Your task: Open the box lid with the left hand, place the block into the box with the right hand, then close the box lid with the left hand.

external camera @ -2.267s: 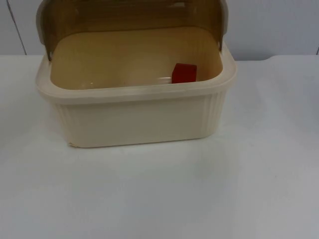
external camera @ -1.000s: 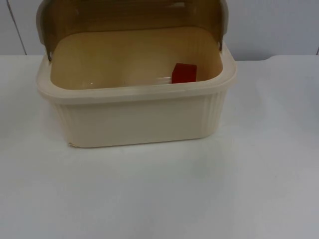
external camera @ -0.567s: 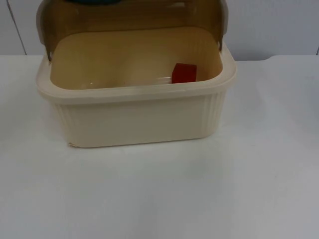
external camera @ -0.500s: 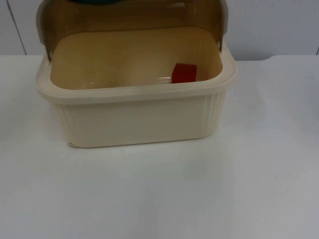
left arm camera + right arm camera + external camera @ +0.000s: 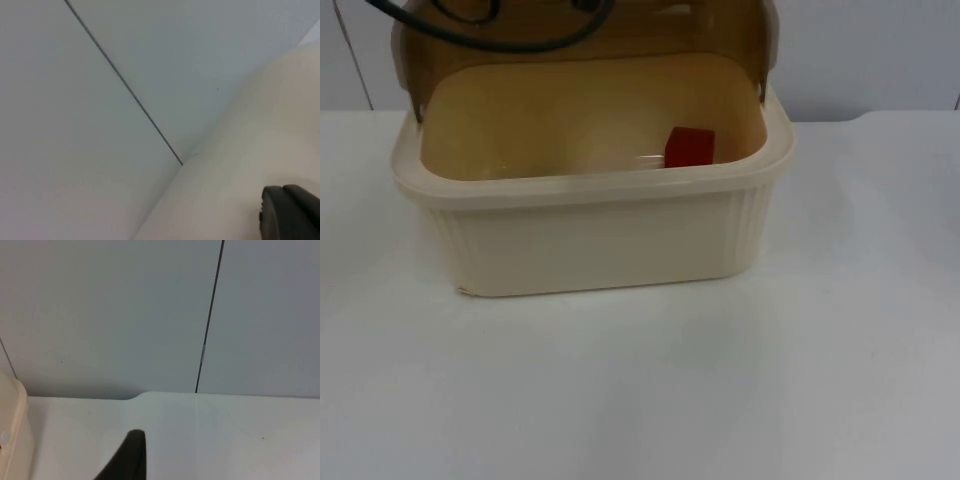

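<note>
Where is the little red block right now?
In the top view the red block sits inside the cream box, on its floor near the right-hand wall, with the brown lid standing open behind it.

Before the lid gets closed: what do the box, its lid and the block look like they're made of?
Box: cream plastic by the look, opaque, with moulded ribs at the corners and a soft sheen.
Lid: probably tinted plastic, smoky brown and see-through, standing open.
Block: red, solid colour, flat faces; plastic or painted wood, I can't tell which.

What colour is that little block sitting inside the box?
Red. The block shows best in the top view, inside the cream box.
</note>
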Controlling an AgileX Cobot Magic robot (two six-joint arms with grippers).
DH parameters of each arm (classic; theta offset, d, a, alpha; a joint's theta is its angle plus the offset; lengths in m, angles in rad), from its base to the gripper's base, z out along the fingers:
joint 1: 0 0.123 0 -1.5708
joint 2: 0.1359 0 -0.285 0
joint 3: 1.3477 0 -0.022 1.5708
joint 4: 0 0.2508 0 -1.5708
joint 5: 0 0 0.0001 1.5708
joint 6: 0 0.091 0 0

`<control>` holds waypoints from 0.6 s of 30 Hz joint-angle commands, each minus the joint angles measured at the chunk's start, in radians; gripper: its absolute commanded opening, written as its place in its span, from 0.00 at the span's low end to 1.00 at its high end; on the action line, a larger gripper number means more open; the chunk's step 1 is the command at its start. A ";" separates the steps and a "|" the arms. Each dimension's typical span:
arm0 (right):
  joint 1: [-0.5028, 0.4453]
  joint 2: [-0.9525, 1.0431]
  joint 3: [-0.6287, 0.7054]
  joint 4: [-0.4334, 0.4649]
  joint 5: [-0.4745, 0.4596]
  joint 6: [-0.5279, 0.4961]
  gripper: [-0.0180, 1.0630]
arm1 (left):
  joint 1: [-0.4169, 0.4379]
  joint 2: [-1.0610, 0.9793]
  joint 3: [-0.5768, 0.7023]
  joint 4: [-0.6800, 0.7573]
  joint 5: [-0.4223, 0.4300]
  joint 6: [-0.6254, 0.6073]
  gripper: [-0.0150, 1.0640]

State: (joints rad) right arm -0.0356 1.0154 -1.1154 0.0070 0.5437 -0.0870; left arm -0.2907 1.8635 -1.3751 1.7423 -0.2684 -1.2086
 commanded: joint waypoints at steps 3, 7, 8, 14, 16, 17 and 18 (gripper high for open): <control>0.000 -0.004 0.006 -0.007 -0.017 0.001 0.99 | 0.002 -0.002 0.017 0.002 -0.022 0.001 0.01; 0.000 -0.004 0.006 -0.007 -0.017 0.001 0.99 | -0.001 -0.007 0.023 0.002 -0.025 0.006 0.01; 0.000 -0.004 0.006 -0.007 -0.017 0.001 0.99 | -0.002 -0.011 0.029 0.002 -0.025 0.019 0.01; 0.000 -0.004 0.006 -0.007 -0.019 0.001 0.99 | -0.010 -0.046 0.119 0.002 0.003 0.071 0.01; 0.000 -0.004 0.006 -0.007 -0.022 0.001 0.99 | -0.019 -0.057 0.145 0.002 0.003 0.077 0.01; 0.000 -0.004 0.006 -0.007 -0.022 0.001 0.99 | -0.019 -0.057 0.145 0.002 0.003 0.077 0.01; 0.000 -0.004 0.006 -0.007 -0.024 0.001 0.99 | -0.025 -0.062 0.171 0.002 0.016 0.091 0.01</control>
State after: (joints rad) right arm -0.0356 1.0154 -1.1154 0.0070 0.5330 -0.0870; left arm -0.3098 1.7912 -1.2358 1.7327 -0.2727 -1.1284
